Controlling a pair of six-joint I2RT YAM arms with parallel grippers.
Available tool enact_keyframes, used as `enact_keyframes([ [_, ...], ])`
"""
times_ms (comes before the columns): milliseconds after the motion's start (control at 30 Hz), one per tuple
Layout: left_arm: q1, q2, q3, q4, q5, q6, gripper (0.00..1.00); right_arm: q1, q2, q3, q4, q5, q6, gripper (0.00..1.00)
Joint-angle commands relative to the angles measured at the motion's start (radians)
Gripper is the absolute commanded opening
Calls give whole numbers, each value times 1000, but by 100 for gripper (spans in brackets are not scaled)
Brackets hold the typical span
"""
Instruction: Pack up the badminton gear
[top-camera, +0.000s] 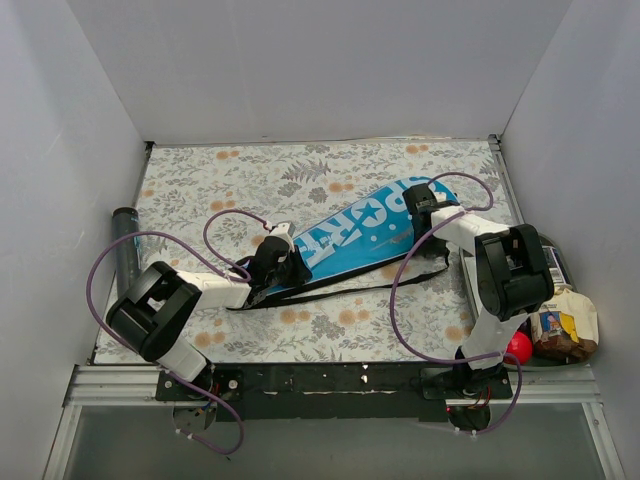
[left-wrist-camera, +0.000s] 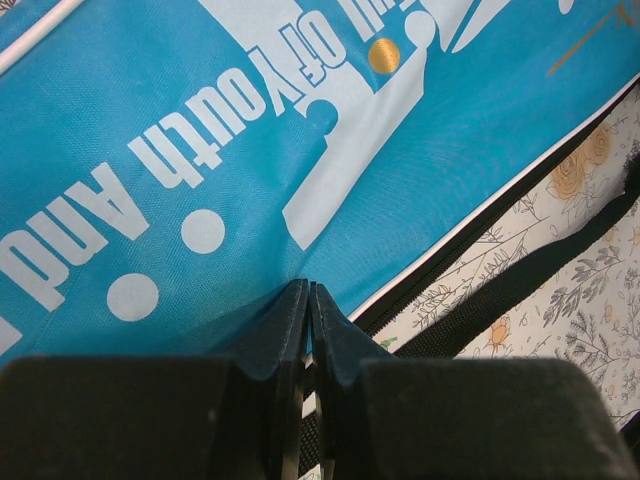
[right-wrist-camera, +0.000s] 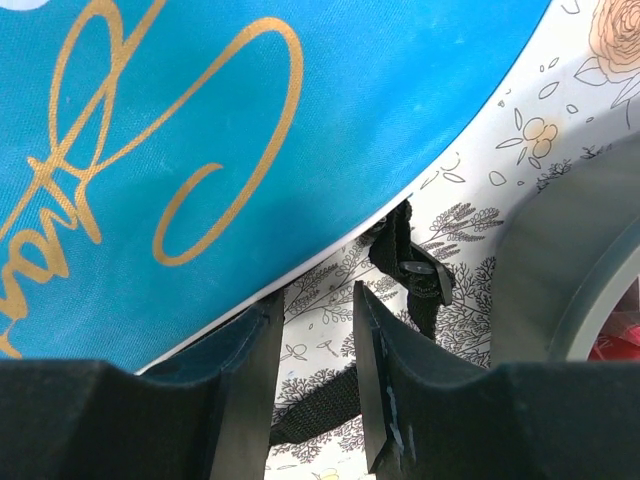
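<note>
The long blue cover lettered "SPORT" lies diagonally across the flowered cloth. My left gripper sits at its narrow near-left end. In the left wrist view the jaws are shut, pinching a fold of the blue fabric at its piped edge. My right gripper is at the wide far-right end. In the right wrist view it is open, its left finger against the cover's edge, with bare cloth between the fingers. The black tube lies at the left wall. Rackets and shuttlecocks are out of view.
The cover's black strap trails along the near side; it also shows in the left wrist view and under the right fingers. Food packets, a can and the red ball sit at the right. White walls enclose three sides.
</note>
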Motion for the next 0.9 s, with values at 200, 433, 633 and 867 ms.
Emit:
enact_keyframes([
  [200,-4,8,-15,-57,-13,24,5,-58,83,-60,38,-1,-37,43],
  [433,-4,8,-20,-54,-4,23,5,-95,93,-46,50,-29,-80,43],
  [633,-4,5,-26,-51,1,20,5,-98,127,-28,72,-35,-103,43],
  [867,-4,-5,-31,-57,0,24,5,-107,156,-37,125,-87,-147,37],
])
